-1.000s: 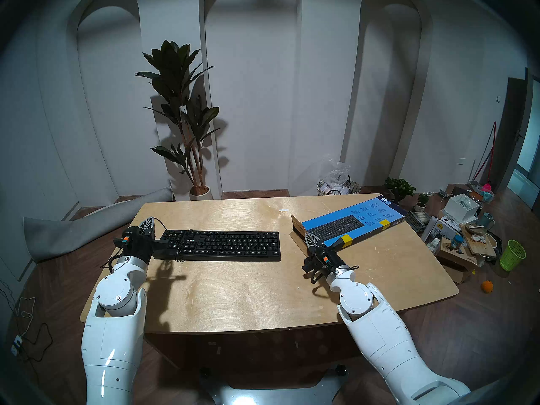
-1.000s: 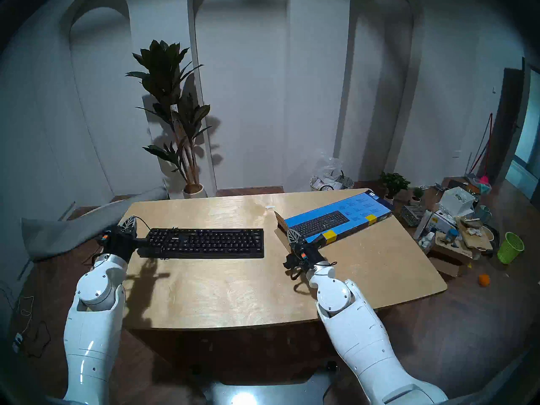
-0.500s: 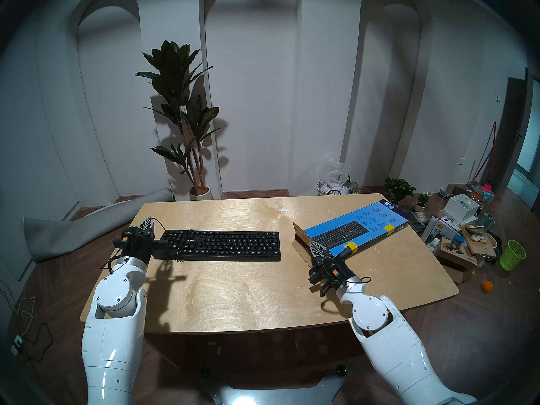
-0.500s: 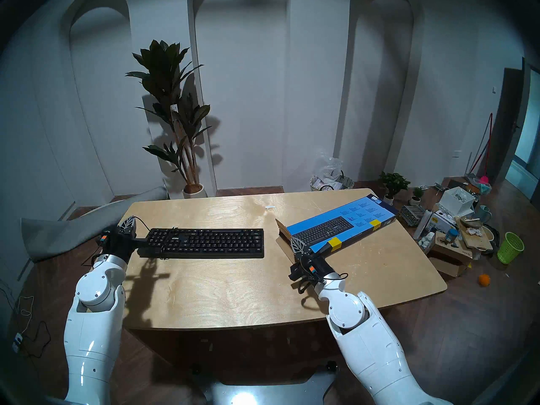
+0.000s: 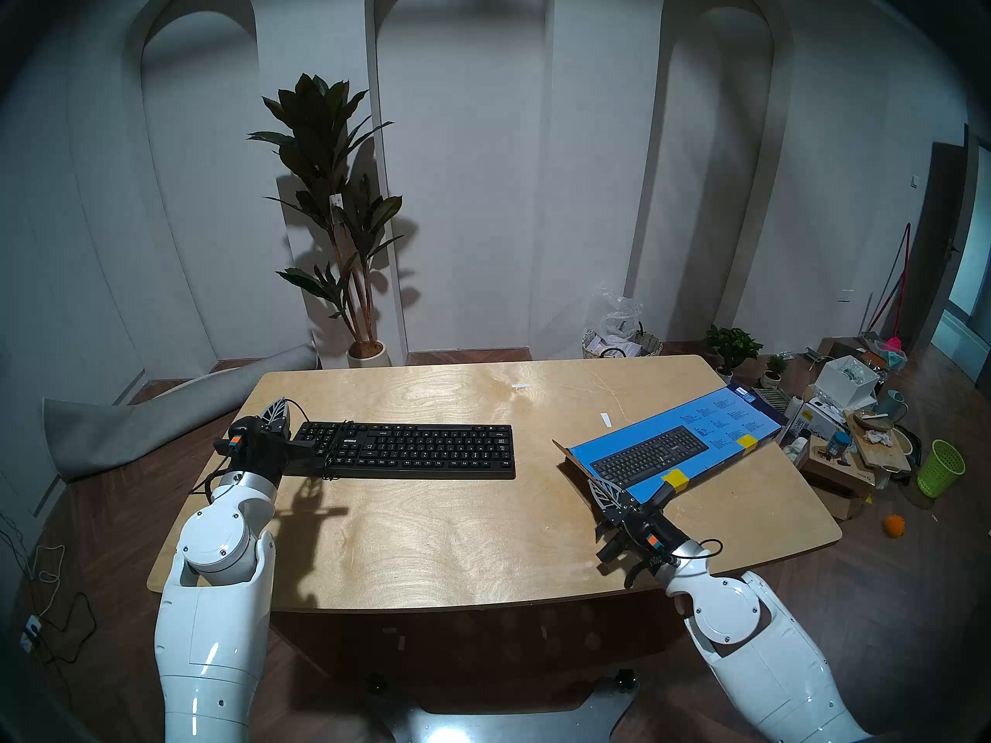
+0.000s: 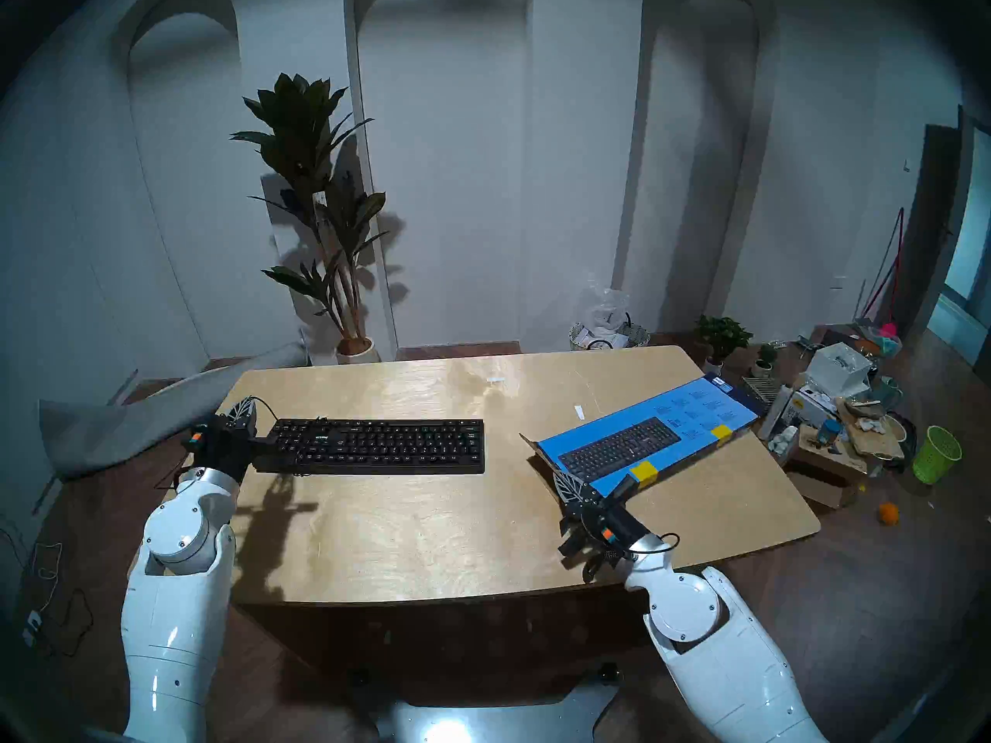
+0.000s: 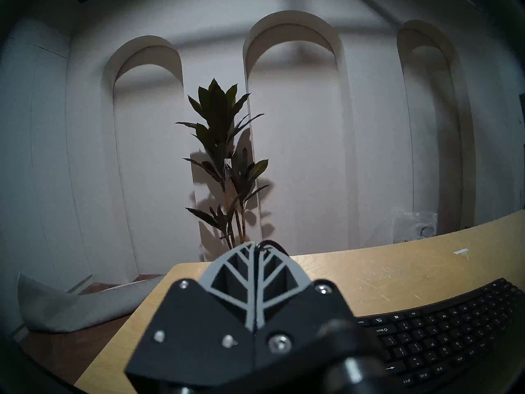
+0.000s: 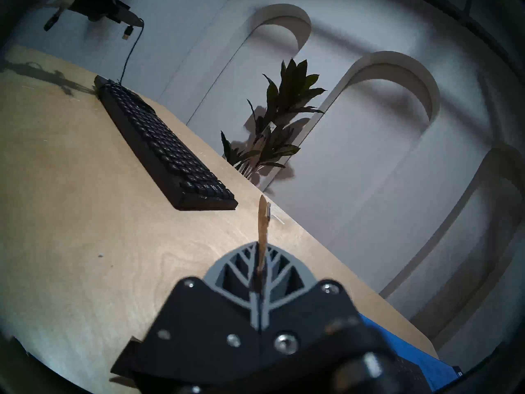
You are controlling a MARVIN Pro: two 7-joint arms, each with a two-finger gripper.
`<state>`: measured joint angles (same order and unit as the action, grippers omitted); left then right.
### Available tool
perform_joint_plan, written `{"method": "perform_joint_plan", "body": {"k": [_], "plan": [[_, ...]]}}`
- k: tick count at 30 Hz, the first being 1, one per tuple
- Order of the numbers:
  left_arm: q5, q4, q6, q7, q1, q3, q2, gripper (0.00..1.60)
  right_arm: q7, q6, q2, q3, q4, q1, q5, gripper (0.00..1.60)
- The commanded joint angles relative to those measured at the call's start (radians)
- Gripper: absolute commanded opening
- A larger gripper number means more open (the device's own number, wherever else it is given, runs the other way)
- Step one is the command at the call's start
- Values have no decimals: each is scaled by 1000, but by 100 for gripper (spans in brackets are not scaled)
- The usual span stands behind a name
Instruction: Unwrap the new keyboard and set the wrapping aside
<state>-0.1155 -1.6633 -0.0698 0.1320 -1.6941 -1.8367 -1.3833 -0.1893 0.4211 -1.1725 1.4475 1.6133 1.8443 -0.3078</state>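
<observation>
The black keyboard [image 5: 407,449] lies flat on the left half of the wooden table [image 5: 429,538]; it also shows in the left wrist view [image 7: 443,333] and the right wrist view [image 8: 162,146]. My left gripper [image 5: 276,410] is at the keyboard's left end, shut on its thin black cable [image 5: 295,410]. The blue box [image 5: 681,441] lies slanted on the right side, its far end over the table's right edge. My right gripper [image 5: 606,492] is shut on the box's brown end flap [image 8: 262,220] at its near end.
Two small white strips [image 5: 605,419] [image 5: 519,386] lie on the table. Boxes and clutter [image 5: 847,404] and a green basket [image 5: 939,467] stand on the floor at the right. A potted plant [image 5: 332,200] and a grey roll [image 5: 134,431] are behind left.
My right arm has pulled the blue box to the right and toward the table's front; its far end now overhangs the right edge. The left gripper and keyboard have hardly moved.
</observation>
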Motion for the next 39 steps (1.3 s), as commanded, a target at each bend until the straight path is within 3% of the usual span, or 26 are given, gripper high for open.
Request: {"method": "perform_joint_plan", "body": {"k": [1,11,20,31,39], "plan": [[20,-25,-4,-23,18,17,-13,0,-39,36,42,5,61,45,25,0],[27,-31,9,-62,33,30,-39,0,-230,85,131,-25,-39,-104,102,0],[36,-43,10,-87,46,48,-58,0,-389,100,181,-18,-58,-191,175,0],[64,-56,21,-111,62,76,-66,0,-602,112,320,55,67,-55,399,0],[76,-64,29,-141,64,96,-91,0,-751,65,398,91,59,-7,557,0]]}}
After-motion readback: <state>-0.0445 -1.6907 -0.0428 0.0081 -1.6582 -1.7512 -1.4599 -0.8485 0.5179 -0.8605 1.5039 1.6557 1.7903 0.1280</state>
